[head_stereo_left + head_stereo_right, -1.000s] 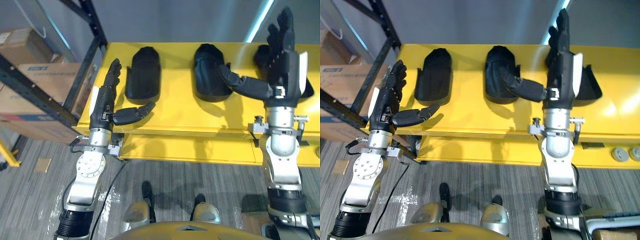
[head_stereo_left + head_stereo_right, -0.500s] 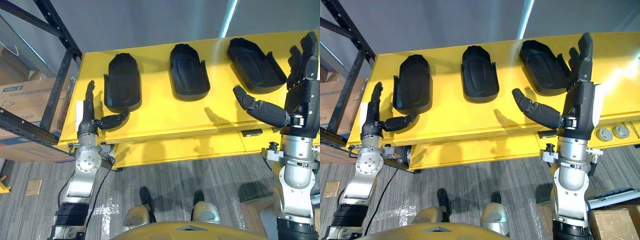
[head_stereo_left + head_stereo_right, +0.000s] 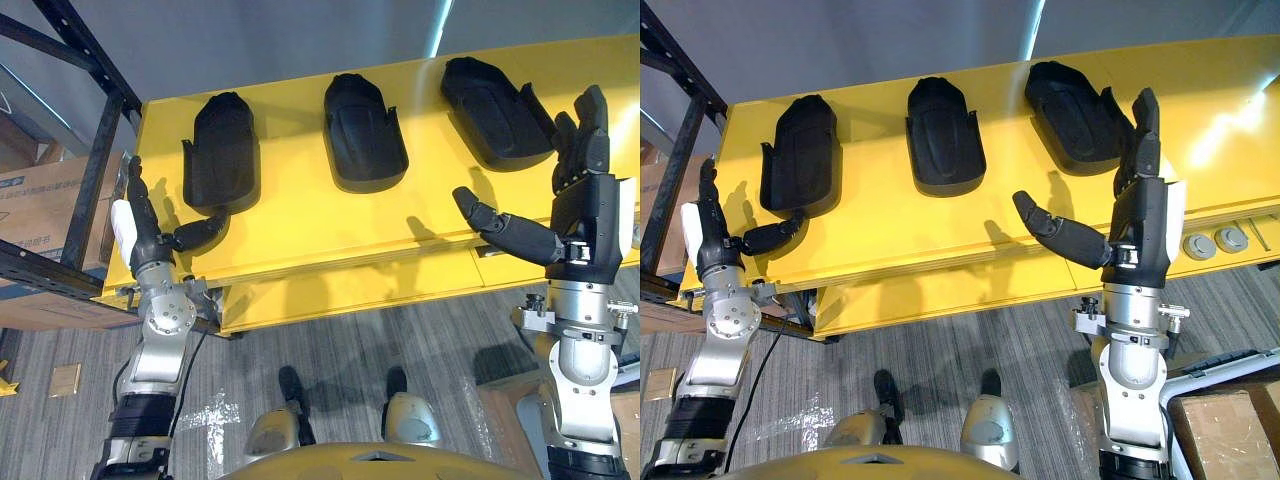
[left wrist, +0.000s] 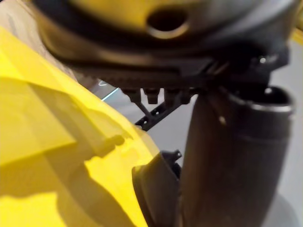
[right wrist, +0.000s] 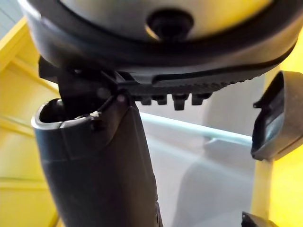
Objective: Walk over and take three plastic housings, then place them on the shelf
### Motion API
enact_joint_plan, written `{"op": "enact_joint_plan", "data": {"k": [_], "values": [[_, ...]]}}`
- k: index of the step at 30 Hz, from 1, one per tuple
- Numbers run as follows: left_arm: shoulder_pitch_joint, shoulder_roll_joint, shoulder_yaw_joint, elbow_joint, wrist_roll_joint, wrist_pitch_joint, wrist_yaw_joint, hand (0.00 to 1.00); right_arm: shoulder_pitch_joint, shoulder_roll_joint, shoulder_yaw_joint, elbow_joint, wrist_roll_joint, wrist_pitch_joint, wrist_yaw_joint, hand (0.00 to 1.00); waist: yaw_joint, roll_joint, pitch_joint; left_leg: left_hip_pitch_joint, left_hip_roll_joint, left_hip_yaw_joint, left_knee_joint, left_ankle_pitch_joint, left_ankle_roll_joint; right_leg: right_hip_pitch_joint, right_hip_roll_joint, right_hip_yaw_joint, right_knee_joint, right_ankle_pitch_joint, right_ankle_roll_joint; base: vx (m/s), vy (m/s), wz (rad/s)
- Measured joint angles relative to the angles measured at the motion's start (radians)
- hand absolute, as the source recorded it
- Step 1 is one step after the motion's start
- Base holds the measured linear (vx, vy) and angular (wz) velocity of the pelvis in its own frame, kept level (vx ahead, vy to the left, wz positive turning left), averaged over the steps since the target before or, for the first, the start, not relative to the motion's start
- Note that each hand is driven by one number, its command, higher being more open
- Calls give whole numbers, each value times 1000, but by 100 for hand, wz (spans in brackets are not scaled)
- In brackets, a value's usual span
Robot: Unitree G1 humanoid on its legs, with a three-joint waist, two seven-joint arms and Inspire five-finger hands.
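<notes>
Nearest you, at lower left, your left hand (image 3: 150,240) stands at the front edge of the yellow table (image 3: 320,225). Its fingers are straight and its thumb stretches toward the left housing (image 3: 222,150); whether they touch is hard to make out. At right, your right hand (image 3: 588,205) is likewise spread and holds nothing, fingers up beside the right housing (image 3: 490,105). Bare yellow lies between the hands. Farther back, the middle housing (image 3: 363,130) sits apart from both neighbours. The black shelf (image 3: 100,170) crowds the upper left, partly hiding a cardboard box (image 3: 35,205).
</notes>
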Motion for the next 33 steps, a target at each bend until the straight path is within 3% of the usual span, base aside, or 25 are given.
{"op": "enact_joint_plan", "data": {"k": [8,12,17,22,26,33], "values": [[-60,1,2,26,-38,-13,25,100,0,35,14,1,-2,1,-3,100,-4,1,23,-13,0,3,1,9,8,-23,0,6,11,0,0,16,-4,-1],[-7,-16,3,-109,-96,-29,-20,100,12,59,14,-1,-2,1,-2,100,-2,0,27,-13,0,3,1,8,7,-23,0,4,10,2,3,18,-2,0],[114,-63,-2,-377,-82,-120,-119,100,18,103,14,-4,-5,1,-3,100,2,0,27,7,0,0,0,0,2,7,0,-2,4,-6,5,40,1,4],[198,-90,17,-464,-90,-180,-171,100,23,107,15,-39,-11,0,-28,100,2,11,20,29,-1,-12,-3,-17,-5,62,1,-28,-43,-7,13,19,15,9],[275,-128,42,-512,-204,-243,-231,100,23,138,15,-48,-19,-6,-67,100,26,15,-15,35,-3,-38,-3,-15,-1,103,2,-61,-75,2,19,65,0,21],[302,-207,40,-555,-234,-397,-191,100,-14,157,66,6,-61,-16,-199,100,59,13,-76,39,-14,-121,-4,-11,-2,179,1,-153,-115,1,17,49,-7,35]]}}
